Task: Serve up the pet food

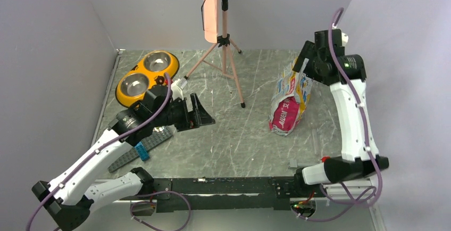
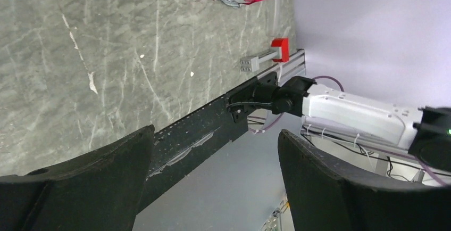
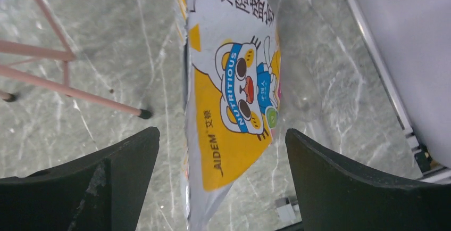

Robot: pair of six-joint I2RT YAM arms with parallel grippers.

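Well, no pet food lies loose anywhere in view; judge it to be inside the printed bag (image 1: 290, 100), which stands on its pink bottom at the right of the counter (image 1: 239, 146). Your right jaws hang over its top, wide apart and clamped on nothing. Your left jaws are also apart and empty, near the yellow double dish (image 1: 146, 76), whose two bowls show bare steel. Expect a soft, crinkly, slick sack whose weight shifts as the pellets slide, so take it by an upper edge, not the belly. Spilled pellets would likely scatter and roll. Grey walls (image 1: 53, 55) close three sides, the marbled counter looks hard and smooth, and a pink tripod (image 1: 226, 55) stands between bag and dish.
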